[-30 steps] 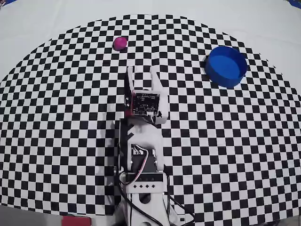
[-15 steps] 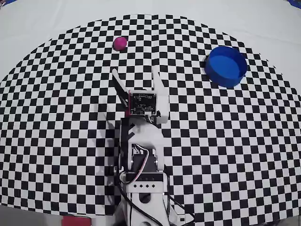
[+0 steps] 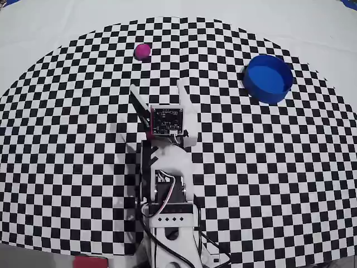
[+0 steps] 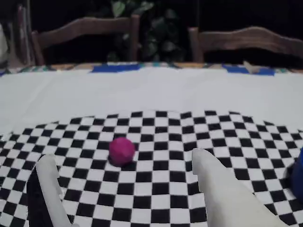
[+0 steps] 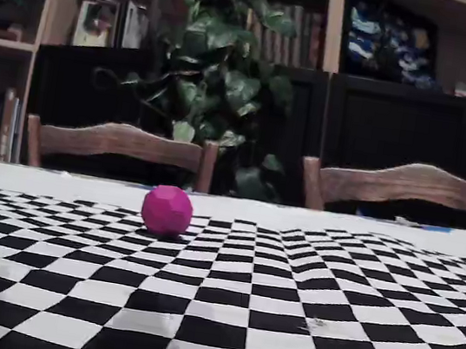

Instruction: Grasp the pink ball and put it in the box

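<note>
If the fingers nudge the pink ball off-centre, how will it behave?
The pink ball looks faceted, so it may roll briefly, then settle on a flat. It sits free on the flat checkered mat, so nothing would stop it. It is probably light.

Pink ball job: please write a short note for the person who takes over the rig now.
End effector: open, empty, fingers spread above the checkered mat.
Pink ball: on the mat near its far edge, ahead of the end effector and a little to the left in the overhead view, untouched.
Blue box: round, open, empty, to the right in the overhead view.
Done: nothing grasped yet.
Left: reach the ball, close on it, carry it to the box, release.
</note>
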You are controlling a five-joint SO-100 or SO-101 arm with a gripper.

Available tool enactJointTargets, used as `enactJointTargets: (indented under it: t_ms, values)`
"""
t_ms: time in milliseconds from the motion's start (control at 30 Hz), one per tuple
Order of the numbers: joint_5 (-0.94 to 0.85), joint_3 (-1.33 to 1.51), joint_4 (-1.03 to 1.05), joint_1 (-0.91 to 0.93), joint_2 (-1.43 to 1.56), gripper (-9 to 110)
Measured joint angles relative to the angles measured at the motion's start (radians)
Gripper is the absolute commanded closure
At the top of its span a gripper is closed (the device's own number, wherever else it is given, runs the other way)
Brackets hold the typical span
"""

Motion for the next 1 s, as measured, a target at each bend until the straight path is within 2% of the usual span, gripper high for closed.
enactJointTargets:
  t_ms: [667, 1000]
  values:
    - [0.0, 0.0, 0.0, -0.152, -0.011, 68]
    - [0.0, 0.0, 0.0, -0.163, -0.018, 68]
